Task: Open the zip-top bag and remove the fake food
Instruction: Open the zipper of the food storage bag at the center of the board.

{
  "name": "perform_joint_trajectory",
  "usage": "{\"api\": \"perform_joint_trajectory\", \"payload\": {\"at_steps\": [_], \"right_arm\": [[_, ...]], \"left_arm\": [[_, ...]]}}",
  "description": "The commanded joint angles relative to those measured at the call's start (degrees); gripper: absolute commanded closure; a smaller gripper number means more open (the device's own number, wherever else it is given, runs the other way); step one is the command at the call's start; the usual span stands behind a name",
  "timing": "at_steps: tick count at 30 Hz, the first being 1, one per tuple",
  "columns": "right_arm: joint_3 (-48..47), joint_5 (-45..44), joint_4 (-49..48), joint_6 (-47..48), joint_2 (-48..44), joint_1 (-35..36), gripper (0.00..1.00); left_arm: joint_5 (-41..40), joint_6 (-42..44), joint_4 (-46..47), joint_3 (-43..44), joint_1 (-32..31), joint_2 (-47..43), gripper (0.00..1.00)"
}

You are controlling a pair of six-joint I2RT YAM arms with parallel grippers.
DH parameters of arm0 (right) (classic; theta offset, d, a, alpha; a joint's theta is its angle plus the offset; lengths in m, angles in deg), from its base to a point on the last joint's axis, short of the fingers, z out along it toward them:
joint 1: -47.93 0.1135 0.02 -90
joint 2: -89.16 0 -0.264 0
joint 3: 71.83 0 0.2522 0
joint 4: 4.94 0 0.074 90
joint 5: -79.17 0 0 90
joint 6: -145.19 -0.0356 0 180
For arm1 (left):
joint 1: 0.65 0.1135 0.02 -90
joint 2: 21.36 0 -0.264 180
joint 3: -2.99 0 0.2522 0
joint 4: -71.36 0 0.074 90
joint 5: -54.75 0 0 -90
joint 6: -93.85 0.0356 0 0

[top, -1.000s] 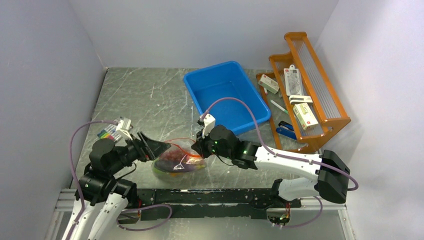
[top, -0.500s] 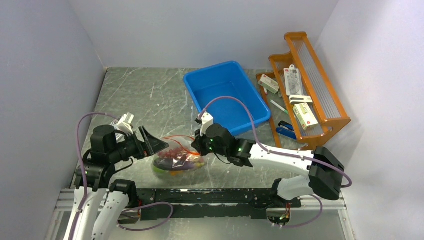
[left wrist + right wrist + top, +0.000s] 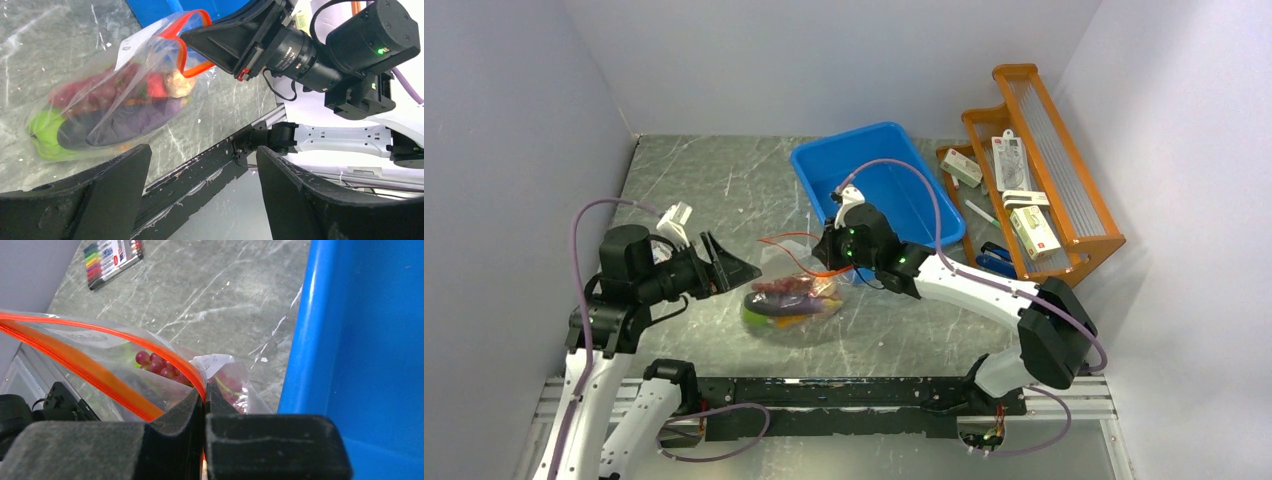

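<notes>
The zip-top bag [image 3: 796, 298] lies on the table between the arms, clear and crinkly, its orange zip strip [image 3: 90, 367] lifted. Seen from the right wrist, the two strip halves spread apart, so the mouth gapes. Inside is the fake food: dark red grapes [image 3: 154, 363], a green ball [image 3: 42, 136], a purple eggplant [image 3: 127, 122] and a beige bulb [image 3: 179, 84]. My right gripper [image 3: 205, 392] is shut on the strip at the bag's far right corner [image 3: 827, 257]. My left gripper [image 3: 202, 150] hangs open left of the bag [image 3: 746, 272], apart from it, with nothing between its fingers.
A blue bin [image 3: 809, 165] stands right behind the right gripper, its wall [image 3: 310, 315] close beside the fingers. An orange rack [image 3: 1079, 235] with small boxes is at the right. A marker pack [image 3: 112, 257] lies at the left. The black rail [image 3: 844, 390] runs along the near edge.
The right gripper has pulled the bag's strip back toward the blue bin, dragging the bag slightly right. The left gripper has barely moved, still off the bag.
</notes>
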Motion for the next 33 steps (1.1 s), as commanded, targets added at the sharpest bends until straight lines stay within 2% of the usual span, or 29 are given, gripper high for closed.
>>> {"api": "perform_joint_trajectory", "payload": {"at_steps": [1,5,9,11,14,18,22,27,33], "right_arm": [[0.23,2.98,-2.27,-4.45,1.06,-0.46,1.0],[-0.08,2.6,-4.1,-6.89,2.52,-1.53,1.0],[-1.67,4.63,-4.82,-8.26,5.01,-2.12,1.0],[-3.32,5.83,-4.28,-8.42,5.73,-2.19,1.0],[-3.66,6.02,-3.95,-8.81,5.06,-2.17,1.0],[0.02,6.31,-6.58,-9.52,2.08,-2.18,1.0],[0.87,5.83,-4.83,-8.32,0.01,-2.16,1.0],[2.41,7.11,-5.21,-7.84,-1.19,-2.16,1.0],[3.08,6.21,-4.61,-6.81,-2.5,-2.2,1.0]], "left_arm": [[2.17,-1.81,4.3,-1.57,0.33,2.63,0.11],[-0.96,-1.12,4.63,-1.37,-2.61,5.79,0.1],[-11.77,-2.77,6.85,0.02,-15.65,10.83,0.09],[-18.38,-6.01,8.55,0.53,-21.19,12.86,0.12],[-27.97,-13.51,14.22,-2.16,-25.51,13.63,0.21],[-35.03,-22.79,25.19,-6.6,-32.2,16.14,0.2],[-47.69,-29.17,25.09,-4.01,-40.54,23.7,0.21],[-53.21,-34.49,28.67,-4.04,-45.81,29.24,0.23],[-60.3,-40.93,27.46,-6.29,-49.3,28.13,0.25]]}}
